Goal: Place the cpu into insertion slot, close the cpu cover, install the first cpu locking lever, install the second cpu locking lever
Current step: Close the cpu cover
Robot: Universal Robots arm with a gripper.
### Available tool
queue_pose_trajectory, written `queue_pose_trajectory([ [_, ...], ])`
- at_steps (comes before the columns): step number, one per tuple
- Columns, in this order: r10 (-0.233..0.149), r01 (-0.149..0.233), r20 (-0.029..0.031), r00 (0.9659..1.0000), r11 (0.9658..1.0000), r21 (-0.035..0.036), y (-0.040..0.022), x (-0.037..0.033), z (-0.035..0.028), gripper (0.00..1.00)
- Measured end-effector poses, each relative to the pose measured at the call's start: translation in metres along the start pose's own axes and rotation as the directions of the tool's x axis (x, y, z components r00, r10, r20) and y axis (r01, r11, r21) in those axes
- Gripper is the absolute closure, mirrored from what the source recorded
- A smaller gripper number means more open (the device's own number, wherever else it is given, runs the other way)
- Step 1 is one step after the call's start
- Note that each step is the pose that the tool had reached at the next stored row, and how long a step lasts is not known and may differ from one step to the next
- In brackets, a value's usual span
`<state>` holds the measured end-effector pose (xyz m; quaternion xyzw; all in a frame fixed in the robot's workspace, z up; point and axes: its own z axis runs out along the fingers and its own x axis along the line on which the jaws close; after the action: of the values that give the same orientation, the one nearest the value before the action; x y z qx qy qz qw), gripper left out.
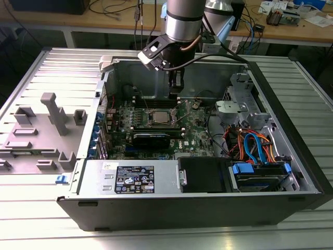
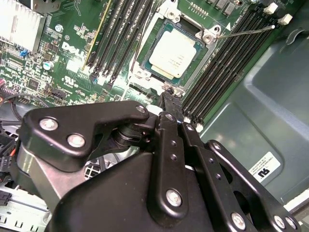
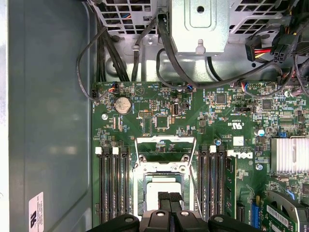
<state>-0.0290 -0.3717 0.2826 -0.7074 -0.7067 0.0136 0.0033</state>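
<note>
Ribbed grey metal table (image 1: 156,239), cluttered wooden workbench (image 1: 52,20) behind, cables (image 1: 112,8) across its top.

the cpu (image 2: 172,54) is silver-grey. the motherboard (image 2: 36,67) is green. the memory slots (image 2: 123,34) are black. the cables (image 1: 253,147) are orange and blue.

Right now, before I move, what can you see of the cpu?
The cpu is a small flat square with a silvery-grey metal top on a green rim. It lies level in the insertion slot, between black memory slots, top bare. The gripper, jaws shut, hangs over one edge; whether it touches cannot be told.
</note>
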Motion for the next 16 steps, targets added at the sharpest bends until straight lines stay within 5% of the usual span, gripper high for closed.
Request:
queue_pose_trajectory([
  [8,-0.008,0.008,0.0007,1.0,1.0,-0.0004,0.0027,0.0,0.0003,0.89],
  [16,-0.033,0.033,0.0019,0.9994,0.9994,-0.0007,0.0245,0.0001,0.0047,0.89],
])
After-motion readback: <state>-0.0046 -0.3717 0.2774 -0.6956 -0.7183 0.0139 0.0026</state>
